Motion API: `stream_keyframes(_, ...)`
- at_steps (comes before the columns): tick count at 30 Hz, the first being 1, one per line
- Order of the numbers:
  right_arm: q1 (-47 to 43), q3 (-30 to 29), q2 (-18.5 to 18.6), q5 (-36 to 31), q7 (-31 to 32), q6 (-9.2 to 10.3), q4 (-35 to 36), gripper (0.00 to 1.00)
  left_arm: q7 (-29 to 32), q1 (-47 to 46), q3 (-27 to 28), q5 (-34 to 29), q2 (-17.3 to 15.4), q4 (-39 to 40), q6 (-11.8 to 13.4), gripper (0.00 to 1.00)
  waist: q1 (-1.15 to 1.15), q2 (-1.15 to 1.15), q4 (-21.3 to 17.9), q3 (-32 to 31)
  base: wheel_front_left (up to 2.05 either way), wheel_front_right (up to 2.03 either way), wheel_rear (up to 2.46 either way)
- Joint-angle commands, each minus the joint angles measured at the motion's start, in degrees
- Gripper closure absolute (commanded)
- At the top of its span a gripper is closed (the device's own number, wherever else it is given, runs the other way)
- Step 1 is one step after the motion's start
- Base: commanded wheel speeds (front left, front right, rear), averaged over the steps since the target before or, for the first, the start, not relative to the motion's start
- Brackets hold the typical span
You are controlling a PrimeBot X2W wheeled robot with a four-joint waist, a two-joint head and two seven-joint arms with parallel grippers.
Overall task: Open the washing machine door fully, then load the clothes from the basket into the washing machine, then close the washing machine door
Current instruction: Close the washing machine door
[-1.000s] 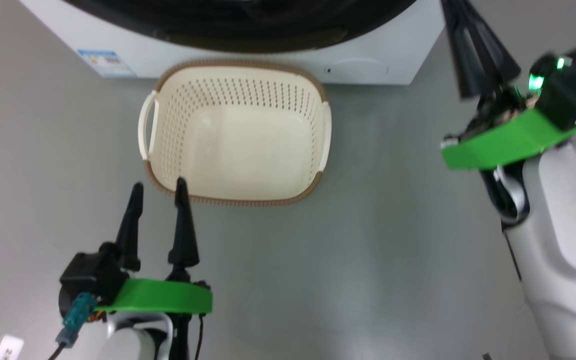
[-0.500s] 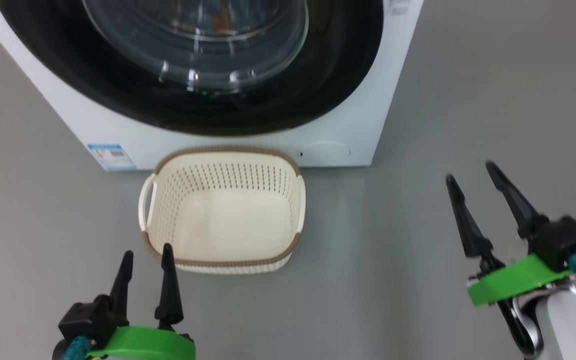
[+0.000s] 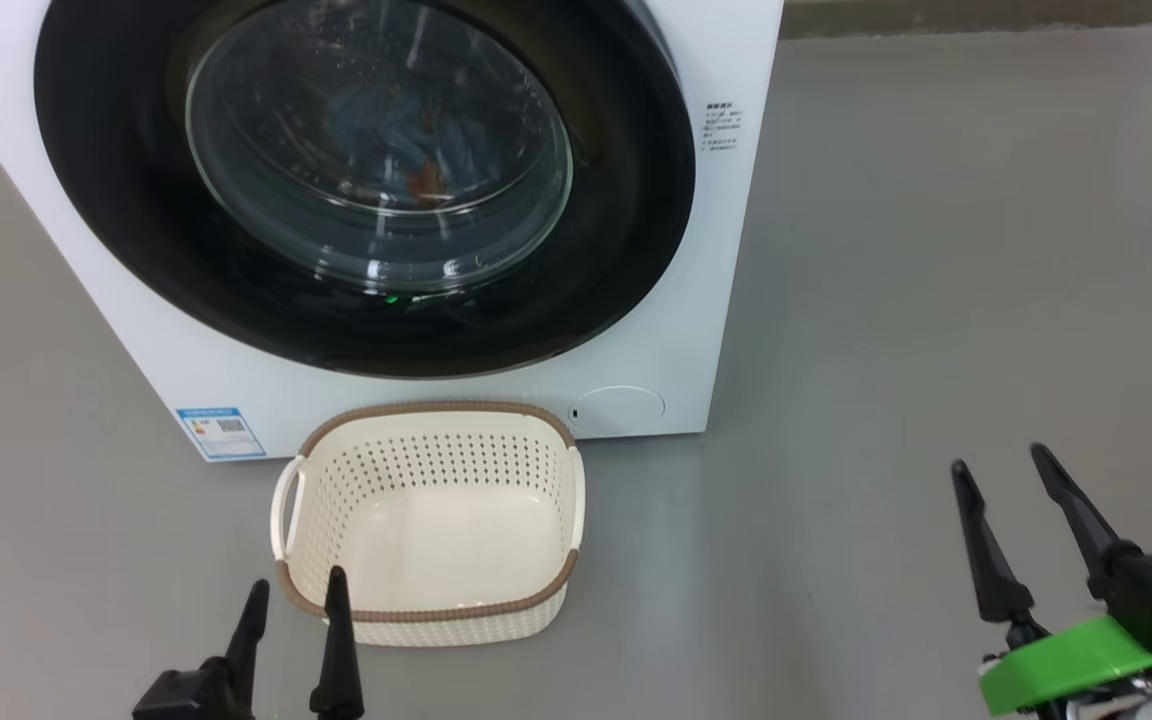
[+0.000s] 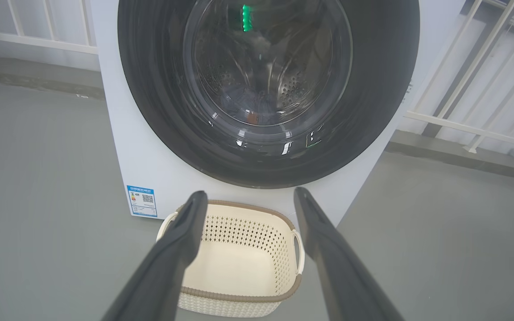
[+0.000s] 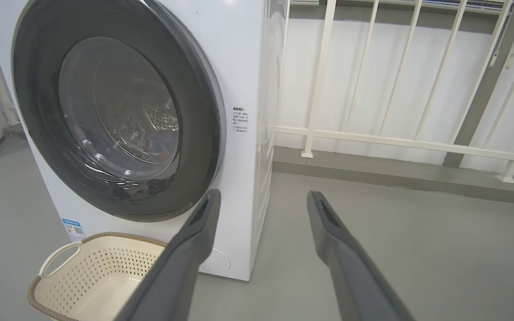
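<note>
**Supervisor:** Condition of the main unit?

**Inspector:** A large white boxy front-loading washing machine (image 3: 688, 340) stands on the grey floor (image 3: 886, 300). Its round door with the wide glossy black rim and bulging glass window (image 3: 366, 170) lies flush against the machine's front. I judge it shut, though the latch cannot be verified.

**Supervisor:** The load?

**Inspector:** The small cream-white perforated plastic basket with the brown rim band (image 3: 436, 465) sits just before the machine's lower front and holds nothing. Light blue cloth with an orange-brown patch (image 3: 406, 165) shows inside the machine, behind the glass. I take it for the clothes.

**Supervisor:** The arms?

**Inspector:** The left gripper (image 3: 298, 580) hovers at the basket side farthest from the machine, fingers apart and empty. The right gripper (image 3: 998, 458) hangs over bare floor, well apart from the machine's right front corner, fingers likewise apart and empty.

**Supervisor:** Step in hand?

**Inspector:** Opening, loading and closing all appear done. The next move, as I judge it, calls for no grasp. At most it needs a light press on the door rim to confirm the catch.

**Supervisor:** Markings?

**Inspector:** A blue label sticker (image 3: 221, 432) sits at the machine's lower left front and bears a square code; its print is too small to read. A few lines of small dark print (image 3: 721, 125) at the upper right front are illegible. The round service flap (image 3: 619, 408) at the lower right is unmarked. No brand name found.
</note>
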State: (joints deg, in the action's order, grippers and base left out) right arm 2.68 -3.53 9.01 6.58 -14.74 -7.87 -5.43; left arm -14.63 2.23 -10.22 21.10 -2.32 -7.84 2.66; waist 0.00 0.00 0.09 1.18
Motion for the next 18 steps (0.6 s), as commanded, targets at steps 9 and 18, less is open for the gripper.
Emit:
stream_keyframes(9,-4.70,-1.67,-0.69,-3.06,-0.26,0.38,1.58,0.00,-0.37,1.25,3.02,-1.43,-0.55,2.05,-1.06,0.00,0.00,0.00,0.13,-1.39,0.00,0.00,0.00)
stream_keyframes(18,-6.04,-2.42,-0.18,-4.19,-0.26,0.38,-0.30,0.00,-0.37,2.11,2.62,-1.47,-0.55,2.72,-1.36,0.00,0.00,0.00,0.92,-2.11,0.00,0.00,0.00)
